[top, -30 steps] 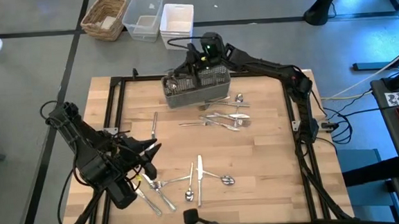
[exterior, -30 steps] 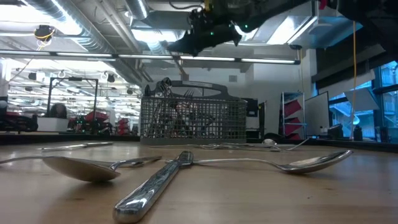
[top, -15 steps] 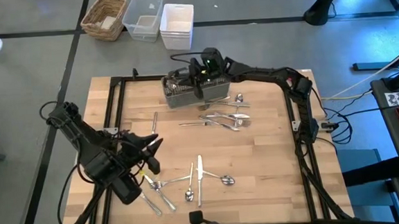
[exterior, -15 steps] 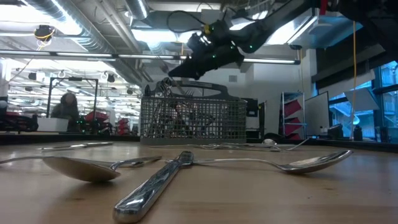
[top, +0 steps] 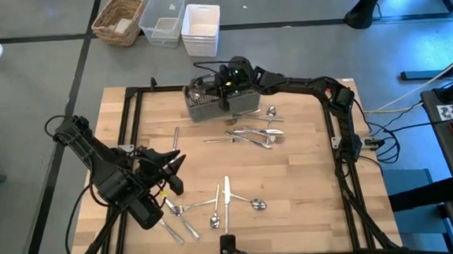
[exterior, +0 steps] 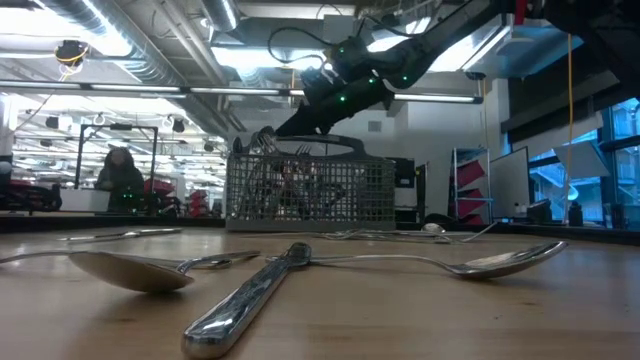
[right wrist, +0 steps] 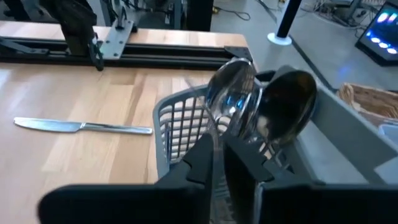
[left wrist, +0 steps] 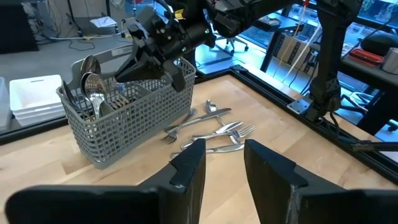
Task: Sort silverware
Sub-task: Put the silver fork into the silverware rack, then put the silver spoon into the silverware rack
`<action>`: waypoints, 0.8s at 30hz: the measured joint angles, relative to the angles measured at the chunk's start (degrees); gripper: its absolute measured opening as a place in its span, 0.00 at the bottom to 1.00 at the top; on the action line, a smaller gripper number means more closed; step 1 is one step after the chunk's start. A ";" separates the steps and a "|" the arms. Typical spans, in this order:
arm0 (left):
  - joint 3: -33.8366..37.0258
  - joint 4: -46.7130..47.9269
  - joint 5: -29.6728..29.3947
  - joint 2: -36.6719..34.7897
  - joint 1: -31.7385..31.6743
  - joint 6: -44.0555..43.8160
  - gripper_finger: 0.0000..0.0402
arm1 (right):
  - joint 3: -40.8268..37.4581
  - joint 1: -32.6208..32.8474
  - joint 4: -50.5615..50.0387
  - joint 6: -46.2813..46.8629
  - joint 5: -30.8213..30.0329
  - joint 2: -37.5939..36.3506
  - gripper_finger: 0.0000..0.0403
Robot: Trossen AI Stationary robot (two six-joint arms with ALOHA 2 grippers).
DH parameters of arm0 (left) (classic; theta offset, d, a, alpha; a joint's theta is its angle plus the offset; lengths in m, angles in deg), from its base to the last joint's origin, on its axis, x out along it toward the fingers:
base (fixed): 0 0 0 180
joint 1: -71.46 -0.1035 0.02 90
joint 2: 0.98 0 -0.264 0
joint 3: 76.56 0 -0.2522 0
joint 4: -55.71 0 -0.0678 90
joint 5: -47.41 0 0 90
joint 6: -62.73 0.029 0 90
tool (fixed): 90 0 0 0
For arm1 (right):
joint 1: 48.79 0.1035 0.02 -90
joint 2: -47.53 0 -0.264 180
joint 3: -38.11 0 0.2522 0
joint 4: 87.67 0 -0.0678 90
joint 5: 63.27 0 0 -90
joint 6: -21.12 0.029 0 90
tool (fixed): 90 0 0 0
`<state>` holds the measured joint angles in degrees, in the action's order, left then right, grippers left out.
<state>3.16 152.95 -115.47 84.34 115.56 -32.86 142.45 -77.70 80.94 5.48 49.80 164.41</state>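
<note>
The grey mesh caddy (top: 223,103) stands near the table's far edge with spoons upright in its left end (left wrist: 91,84). My right gripper (top: 211,87) slants down over that end, slightly open and empty. Loose silverware lies on the wood: a cluster (top: 254,133) in front of the caddy, a single knife (top: 175,138), and a near group (top: 215,202) that fills the low view (exterior: 250,300). My left gripper (top: 172,163) hovers open left of the near group, touching nothing; its fingers (left wrist: 186,168) frame the caddy from afar. My right gripper holds nothing between its two fingers (right wrist: 202,162). The fingers slant down toward the table's left. A spoon's bowl juts past the fingertips over the caddy's left end compartment, beside another spoon's bowl (right wrist: 287,112). The rest of the spoon is hidden by the fingers.
A wicker basket (top: 119,19), a clear tub (top: 163,19) and white tubs (top: 201,26) sit on the floor beyond the far edge. Black frame rails (top: 131,117) run along the table's left, right and far sides. A person (exterior: 120,172) shows far off in the room.
My right gripper has come down, from above the caddy to its top rim, tipping its fingers toward the spoon end. The spoons at the caddy's rim were already there a second ago. The left arm has barely shifted.
</note>
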 joint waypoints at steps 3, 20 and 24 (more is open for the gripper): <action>0.00 -0.05 0.01 0.00 0.00 0.00 0.26 | 0.00 0.11 -1.15 -0.01 0.02 0.00 0.15; -0.02 -5.56 0.87 0.02 -2.54 3.32 0.26 | -0.03 0.04 -9.34 0.45 6.45 -6.51 0.13; -0.02 -6.45 1.11 0.02 -3.82 4.21 0.26 | -0.02 0.04 -12.88 -1.14 7.05 -10.62 0.13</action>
<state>3.14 146.50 -114.36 84.36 111.74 -28.65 142.43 -77.66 68.06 4.34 56.85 153.79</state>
